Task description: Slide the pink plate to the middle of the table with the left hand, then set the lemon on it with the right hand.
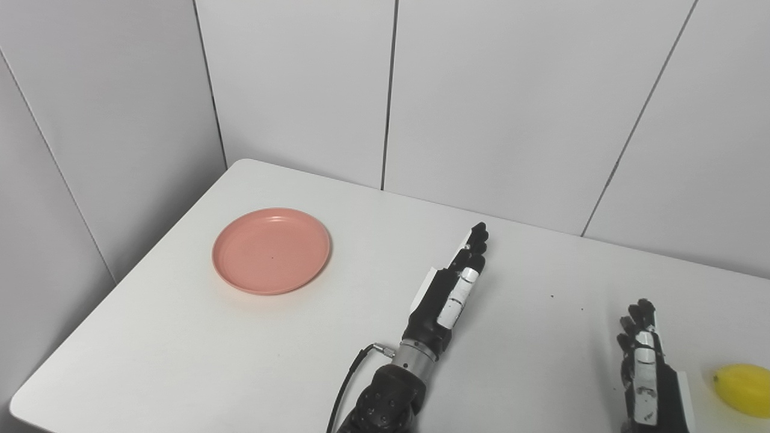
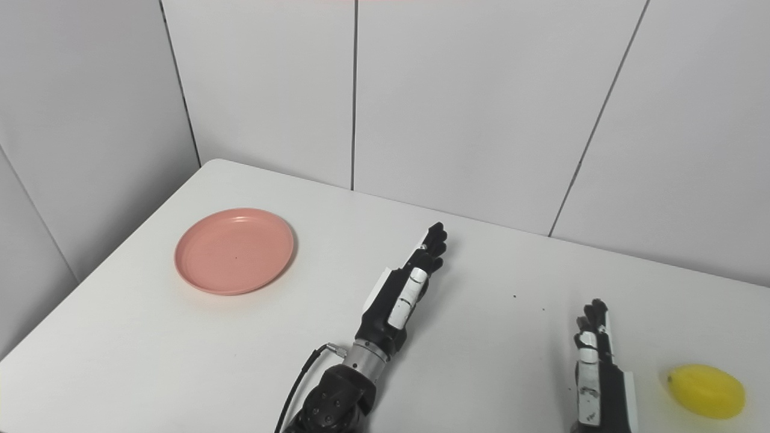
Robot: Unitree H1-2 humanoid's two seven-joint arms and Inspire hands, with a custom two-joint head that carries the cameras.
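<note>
A round pink plate (image 1: pixel 271 251) lies on the white table (image 1: pixel 180 361) toward its left side. My left hand (image 1: pixel 452 288) hovers near the table's middle, well to the right of the plate, open with fingers stretched forward and holding nothing. A yellow lemon (image 2: pixel 706 391) rests at the near right of the table. My right hand (image 2: pixel 594 367) stands just left of the lemon, apart from it, open with fingers pointing up and away.
White wall panels (image 1: pixel 481 90) close off the table's back and left sides. The table's rounded left front corner (image 1: pixel 24 403) is in view. A few small dark specks (image 1: pixel 552 296) dot the surface between the hands.
</note>
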